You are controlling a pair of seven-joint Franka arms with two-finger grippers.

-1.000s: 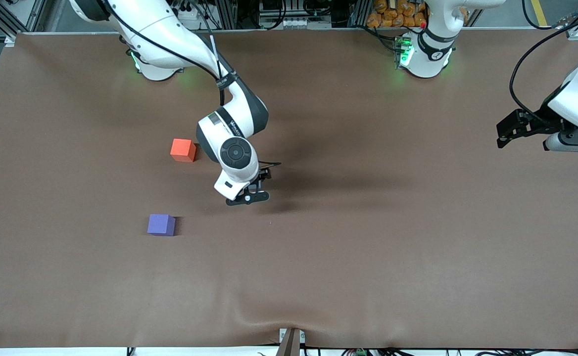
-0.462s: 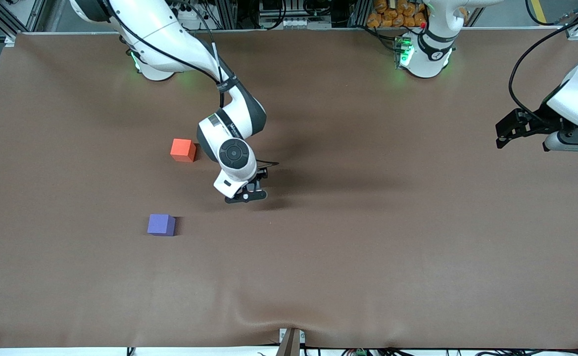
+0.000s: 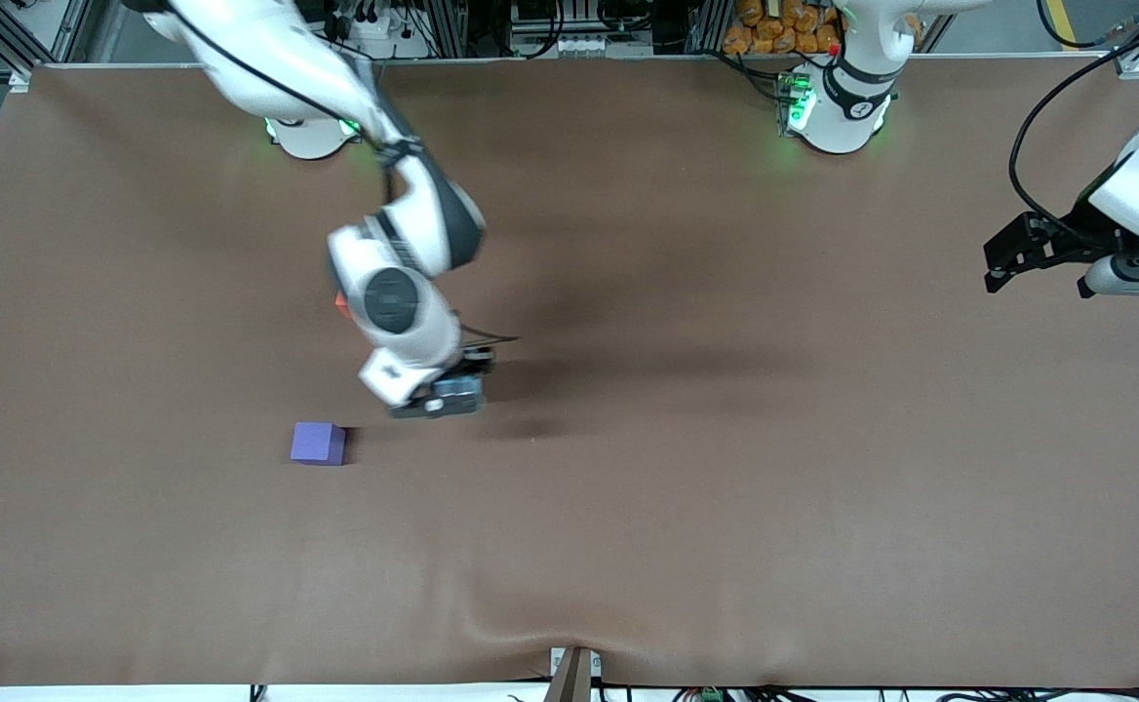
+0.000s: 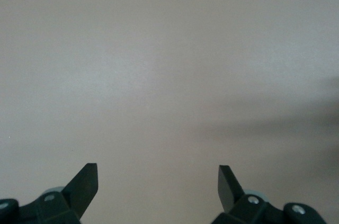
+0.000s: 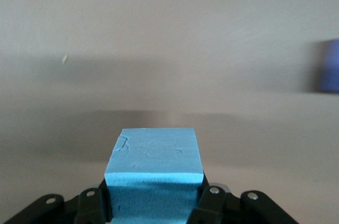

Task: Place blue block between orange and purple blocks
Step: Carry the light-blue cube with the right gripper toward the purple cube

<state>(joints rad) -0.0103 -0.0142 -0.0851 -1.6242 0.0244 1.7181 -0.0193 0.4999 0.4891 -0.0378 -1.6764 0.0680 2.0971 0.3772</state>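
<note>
Fingers of the right gripper (image 3: 445,398) squeeze tight on the blue block (image 5: 154,168), up over the brown table (image 3: 726,468) near the purple block (image 3: 318,444), while the left gripper (image 4: 159,187) waits with its fingers wide apart.

Sky-blue block (image 5: 155,152), purple block (image 3: 317,443), orange block (image 3: 340,301) (mostly hidden), brown table (image 3: 726,487)
</note>
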